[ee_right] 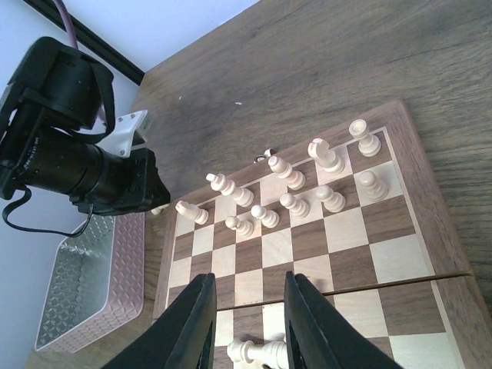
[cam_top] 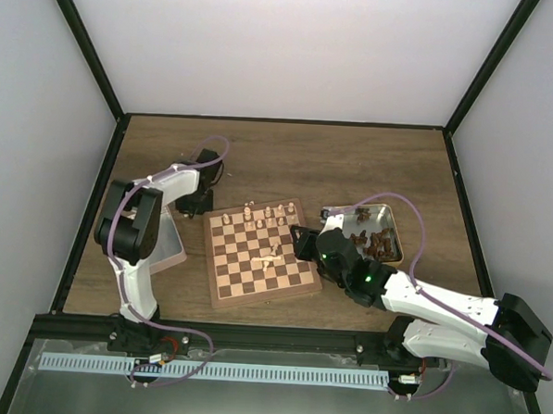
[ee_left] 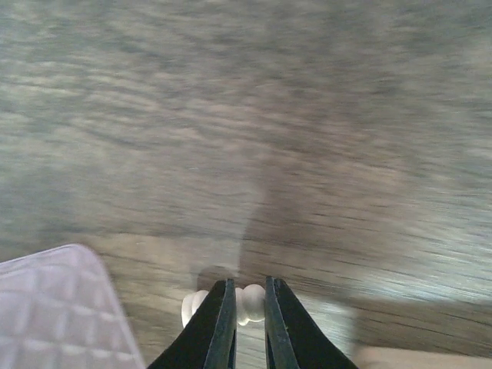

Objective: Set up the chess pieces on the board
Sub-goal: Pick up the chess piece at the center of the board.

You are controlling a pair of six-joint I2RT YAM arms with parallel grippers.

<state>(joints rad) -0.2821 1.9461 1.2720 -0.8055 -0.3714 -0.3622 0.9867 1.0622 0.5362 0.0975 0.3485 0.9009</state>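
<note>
Left gripper [ee_left: 247, 286] with piece [ee_left: 252, 302] beside board [cam_top: 287, 280]

Chessboard [ee_right: 438, 231]: satin-finished wood. Chess pieces [ee_right: 288, 173]: smooth pale wood. Tin [cam_top: 383, 217]: shiny metal. Tabletop [cam_top: 307, 162]: matt, grained wood.

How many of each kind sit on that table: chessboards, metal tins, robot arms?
Chessboard: 1
Metal tins: 1, the right tin
Robot arms: 2, the left arm and the right arm
Total: 4
</note>
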